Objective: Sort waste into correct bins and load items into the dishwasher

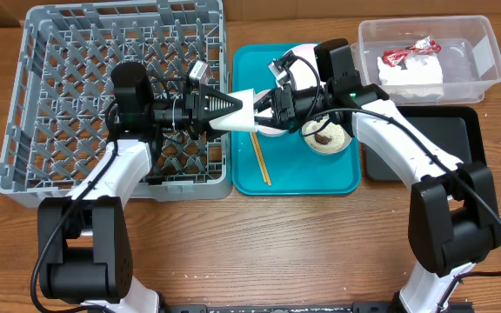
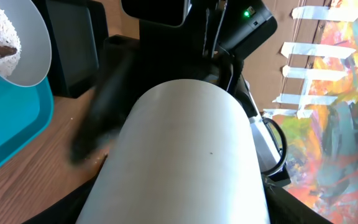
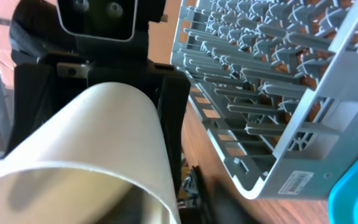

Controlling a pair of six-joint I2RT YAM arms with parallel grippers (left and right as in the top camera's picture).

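Observation:
My left gripper (image 1: 220, 110) is shut on a white cup (image 1: 243, 113), held on its side above the gap between the grey dish rack (image 1: 59, 87) and the teal tray (image 1: 294, 178). The cup fills the left wrist view (image 2: 185, 155) and its open rim faces the right wrist camera (image 3: 98, 130). My right gripper (image 1: 272, 103) is at the cup's mouth; its blurred finger stands apart from the cup wall. A white bowl of rice grains with a brown lump (image 1: 327, 136) and chopsticks (image 1: 261, 161) lie on the teal tray.
A clear tub (image 1: 485, 52) at the back right holds a red wrapper (image 1: 407, 54) and a white napkin (image 1: 416, 76). A black tray (image 1: 433, 148) lies in front of it, under my right arm. A pale round dish (image 1: 301, 54) is partly hidden behind the right wrist.

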